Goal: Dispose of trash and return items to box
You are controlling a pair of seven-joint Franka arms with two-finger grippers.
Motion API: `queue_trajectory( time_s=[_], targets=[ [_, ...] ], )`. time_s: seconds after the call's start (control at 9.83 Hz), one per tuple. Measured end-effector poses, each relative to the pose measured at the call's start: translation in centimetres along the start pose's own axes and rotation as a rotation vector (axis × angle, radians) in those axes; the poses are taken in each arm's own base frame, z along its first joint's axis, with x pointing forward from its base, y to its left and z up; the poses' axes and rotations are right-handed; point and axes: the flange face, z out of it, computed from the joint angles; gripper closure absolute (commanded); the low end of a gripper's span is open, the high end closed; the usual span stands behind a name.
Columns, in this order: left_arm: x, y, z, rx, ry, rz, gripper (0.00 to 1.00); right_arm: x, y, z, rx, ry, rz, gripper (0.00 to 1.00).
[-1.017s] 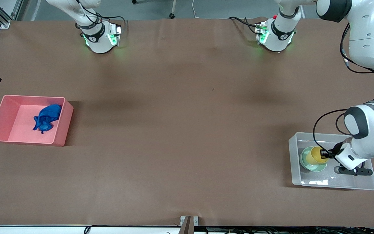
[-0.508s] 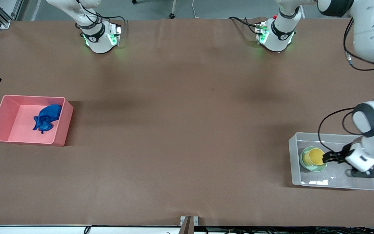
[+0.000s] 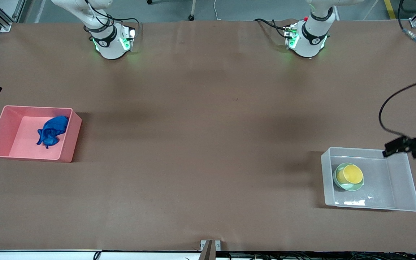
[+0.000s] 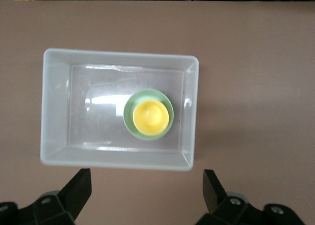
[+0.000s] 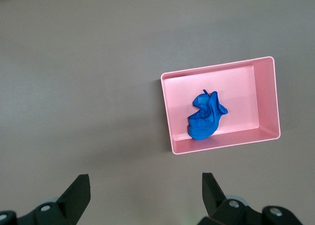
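The left end effector (image 4: 143, 195) is held wide open and empty above the clear box (image 3: 403, 169), at whose 9 o'clock end the yellow cup (image 3: 352, 174) is nested upright, mouth up, in the mint bowl (image 3: 341, 182). The right end effector (image 5: 143, 195) is spread wide over the table (image 3: 208, 126); the blue cloth wad (image 3: 52, 131) is seen in the pink bin (image 3: 2, 126).

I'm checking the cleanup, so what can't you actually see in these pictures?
- Right gripper: mostly out of the front view; its wrist view cuts off all but the open fingertips.
- Left gripper: blurred at the front view's edge.
- Bowl: the cup inside covers its middle.

Yellow cup (image 3: 352, 174) in mint bowl (image 3: 339, 180), clear box (image 3: 403, 180); blue wad (image 3: 52, 130) apart.
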Motion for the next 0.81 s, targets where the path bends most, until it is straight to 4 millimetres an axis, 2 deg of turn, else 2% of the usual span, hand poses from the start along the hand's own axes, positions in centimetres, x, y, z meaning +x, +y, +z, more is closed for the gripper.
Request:
queue_trajectory(
  time_s=[0.2,0.31,0.41,0.51,0.61,0.81],
  targets=[
    [-4.8,4.1,-4.3,0.026,0.006,-0.007,0.01,0.0,0.0,0.0,0.000,0.000,0.000,0.00],
    [-7.3,5.3,-5.8,0.029,-0.001,-0.012,0.00,0.0,0.0,0.0,0.000,0.000,0.000,0.00],
    [-9.3,5.4,-6.8,0.029,-0.004,-0.015,0.00,0.0,0.0,0.0,0.000,0.000,0.000,0.00],
    [-10.4,5.2,-7.4,0.029,-0.009,-0.018,0.00,0.0,0.0,0.0,0.000,0.000,0.000,0.00],
    [-10.6,5.2,-8.0,0.029,-0.023,-0.019,0.00,0.0,0.0,0.0,0.000,0.000,0.000,0.00],
    [-8.8,5.6,-9.9,0.030,-0.083,-0.015,0.00,0.0,0.0,0.0,0.000,0.000,0.000,0.00]
  ],
)
